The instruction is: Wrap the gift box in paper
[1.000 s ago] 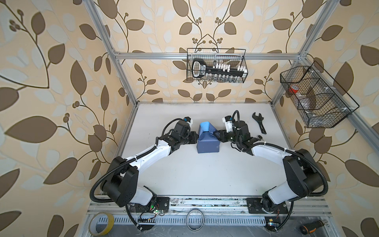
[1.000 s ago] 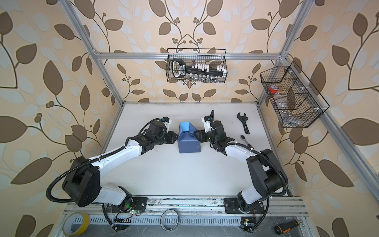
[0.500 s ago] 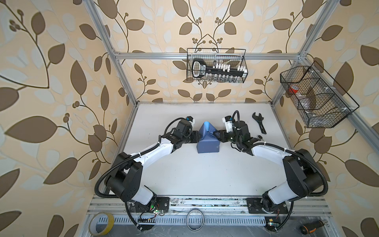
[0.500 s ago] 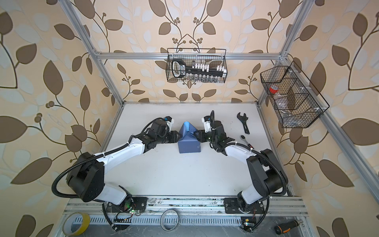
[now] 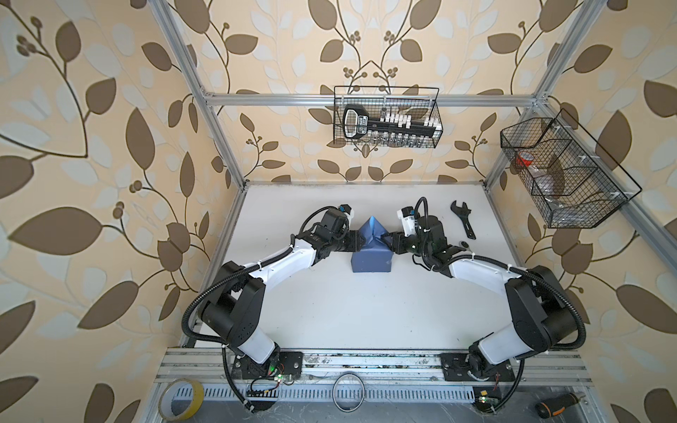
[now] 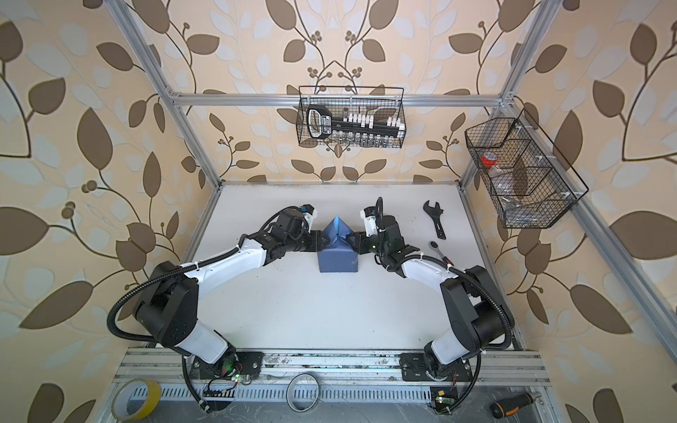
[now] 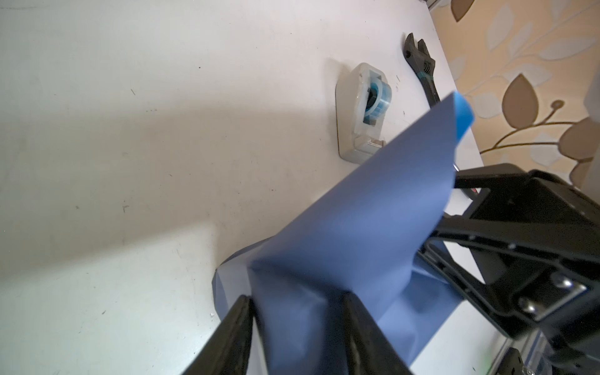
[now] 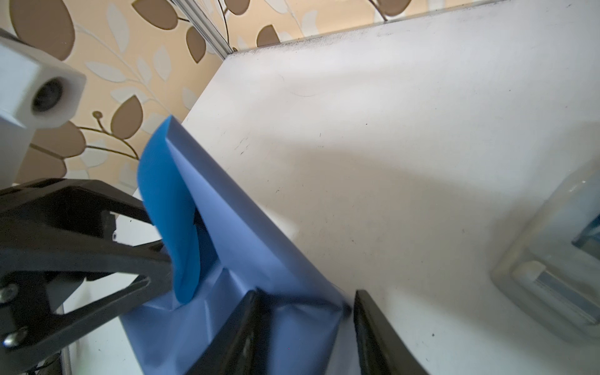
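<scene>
The gift box is hidden under the paper [image 5: 370, 256] [image 6: 337, 258], a slate-blue bundle mid-table. Its loose end flaps stand up in a peak [image 5: 372, 225] that shows the lighter face. My left gripper [image 5: 358, 242] [image 6: 322, 243] is at the bundle's left side. In the left wrist view it [image 7: 297, 311] is open, with a paper flap [image 7: 357, 211] rising between its fingers. My right gripper [image 5: 388, 241] [image 6: 352, 242] is at the bundle's right side. It [image 8: 306, 311] is open too, with a creased paper corner [image 8: 259, 253] between its fingers.
A clear tape dispenser [image 7: 360, 110] [image 8: 558, 285] stands on the table behind the bundle. A black wrench [image 5: 463, 219] [image 6: 435, 219] lies at the back right, and a small ratchet [image 6: 439, 251] lies near the right arm. Wire baskets [image 5: 388, 121] [image 5: 564, 172] hang on the back and right walls.
My left gripper has moved right and a little back, pressing in the bundle's left side. The right arm and the bundle have stayed put.
</scene>
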Motion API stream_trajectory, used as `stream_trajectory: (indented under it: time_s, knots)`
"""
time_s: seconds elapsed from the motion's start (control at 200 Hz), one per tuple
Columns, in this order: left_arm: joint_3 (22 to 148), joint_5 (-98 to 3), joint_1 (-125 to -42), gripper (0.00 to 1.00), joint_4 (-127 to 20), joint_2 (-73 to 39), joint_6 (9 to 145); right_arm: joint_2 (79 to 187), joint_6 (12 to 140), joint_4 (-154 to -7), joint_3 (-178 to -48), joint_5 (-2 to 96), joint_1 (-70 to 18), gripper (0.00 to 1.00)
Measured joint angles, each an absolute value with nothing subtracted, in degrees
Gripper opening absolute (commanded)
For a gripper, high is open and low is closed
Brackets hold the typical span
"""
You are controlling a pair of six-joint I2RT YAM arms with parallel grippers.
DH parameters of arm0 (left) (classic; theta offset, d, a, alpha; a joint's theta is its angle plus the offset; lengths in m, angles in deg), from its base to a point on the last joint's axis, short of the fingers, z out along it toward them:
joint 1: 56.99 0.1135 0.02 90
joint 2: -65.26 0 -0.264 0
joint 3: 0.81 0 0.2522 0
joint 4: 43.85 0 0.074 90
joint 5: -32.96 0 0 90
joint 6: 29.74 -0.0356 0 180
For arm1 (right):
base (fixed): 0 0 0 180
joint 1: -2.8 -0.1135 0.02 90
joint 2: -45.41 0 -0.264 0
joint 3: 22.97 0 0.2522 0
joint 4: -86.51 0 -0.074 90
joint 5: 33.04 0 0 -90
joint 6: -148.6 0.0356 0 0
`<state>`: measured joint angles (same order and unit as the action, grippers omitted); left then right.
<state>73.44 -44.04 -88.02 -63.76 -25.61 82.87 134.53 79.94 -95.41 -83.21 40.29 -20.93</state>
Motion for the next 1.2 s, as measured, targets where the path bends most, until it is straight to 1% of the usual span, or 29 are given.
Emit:
stream_trajectory:
  time_s: [0.13, 0.34, 0.615, 0.91, 1.2]
  knots:
    - [74.1, -44.0, -87.3, 0.64, -63.8, -26.4, 81.1, 134.5, 79.7, -95.4, -83.2, 40.3, -21.0, 0.48]
    - [75.5, -44.0, -86.5, 0.71, -64.0, -27.5, 77.1, 134.5, 79.5, -95.4, -83.2, 40.3, -21.0, 0.47]
    - [78.1, -43.3, -86.2, 0.70, -66.3, -28.5, 68.0, 134.5, 79.3, -95.4, -83.2, 40.3, -21.0, 0.47]
    - [82.9, -38.8, -85.4, 0.61, -68.2, -32.8, 57.8, 134.5, 79.1, -95.4, -83.2, 40.3, -21.0, 0.47]
    - [85.9, -32.9, -84.3, 0.56, -71.2, -34.9, 48.6, 134.5, 78.9, -95.4, -83.2, 40.2, -21.0, 0.46]
